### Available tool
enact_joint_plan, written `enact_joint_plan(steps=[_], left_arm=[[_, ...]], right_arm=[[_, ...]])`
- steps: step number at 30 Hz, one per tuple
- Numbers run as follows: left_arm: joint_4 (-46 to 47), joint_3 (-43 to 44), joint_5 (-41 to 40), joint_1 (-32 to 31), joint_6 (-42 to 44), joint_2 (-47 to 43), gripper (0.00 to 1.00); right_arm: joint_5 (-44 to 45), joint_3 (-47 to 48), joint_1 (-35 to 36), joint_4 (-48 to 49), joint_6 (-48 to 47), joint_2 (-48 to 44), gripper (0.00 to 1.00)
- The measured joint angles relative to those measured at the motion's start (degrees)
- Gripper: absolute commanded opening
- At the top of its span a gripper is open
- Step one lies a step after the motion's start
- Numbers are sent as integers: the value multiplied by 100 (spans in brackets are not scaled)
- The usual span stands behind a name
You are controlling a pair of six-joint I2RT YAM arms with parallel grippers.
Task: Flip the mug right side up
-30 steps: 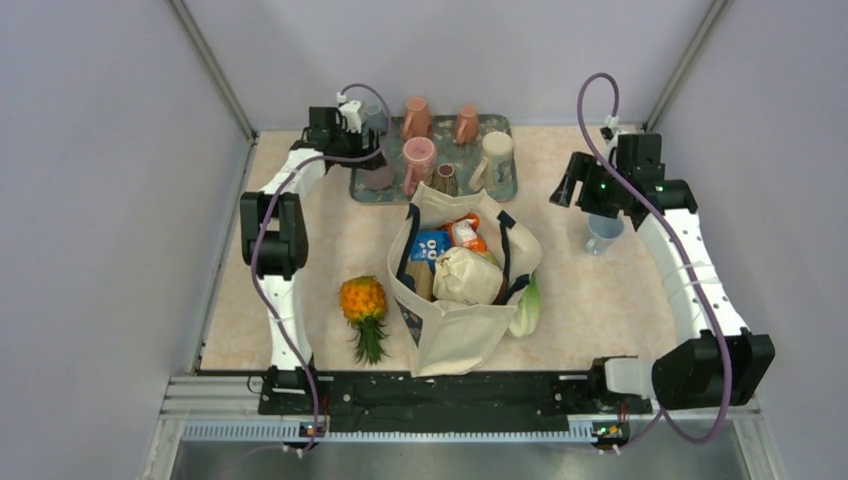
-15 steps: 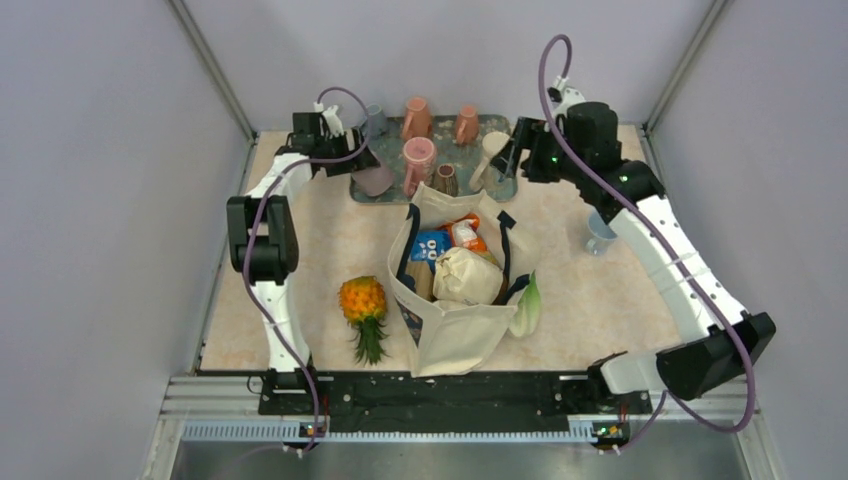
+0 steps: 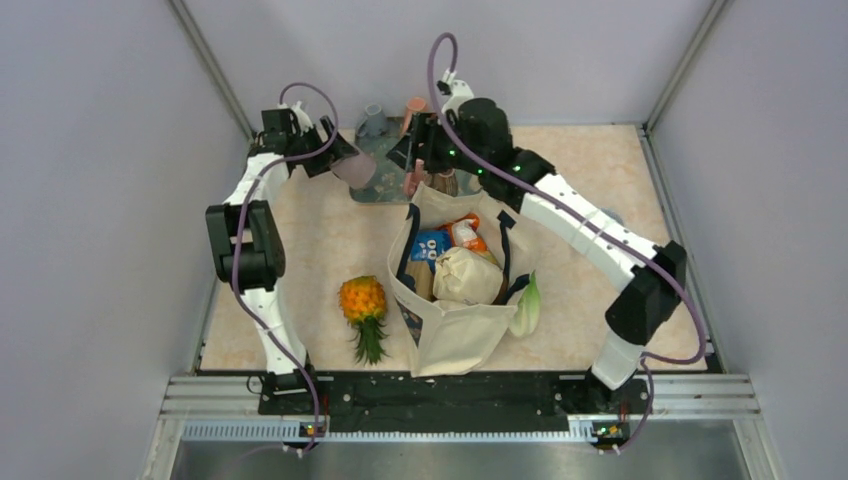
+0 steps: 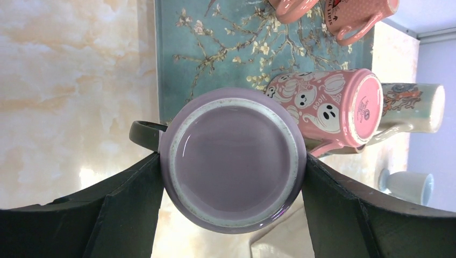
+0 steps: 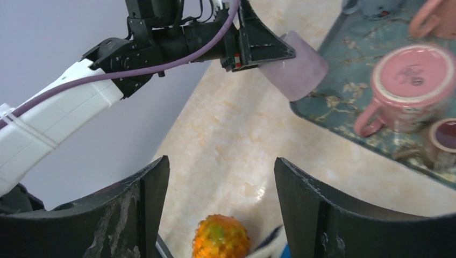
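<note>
Grip comes first: our left gripper [image 4: 233, 172] is clamped on the mug [image 3: 355, 169], one finger on each side of the body. The mug hangs in the air over the near left corner of the tray [image 4: 215, 48], touching nothing else. Our left wrist camera looks straight at its base, so the mouth points away from the wrist, down and towards the tray. We judge it tipped over rather than upright. The side hold makes sense to us, since it leaves both base and mouth free and a roll of the wrist can bring the mouth to the top. The handle sticks out to one side, clear of the fingers, so it should not catch.

Our right gripper [image 5: 220, 161] has its fingers spread with nothing between them. It hovers over the tray, facing the held mug, possibly ready to take or steady it. A pink mug [image 4: 328, 107] stands base up close by on the tray, so we want room before turning. The bag [image 3: 455, 300] and pineapple [image 3: 362, 298] sit nearer us, well apart from the work.
</note>
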Motion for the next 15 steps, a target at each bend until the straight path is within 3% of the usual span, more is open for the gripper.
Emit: enact_joint_plan(steps=[15], left_arm=[[-415,-151,807,273,-634,-1272,0]], right_arm=[[-11,210,442,1145,688,1196,72]])
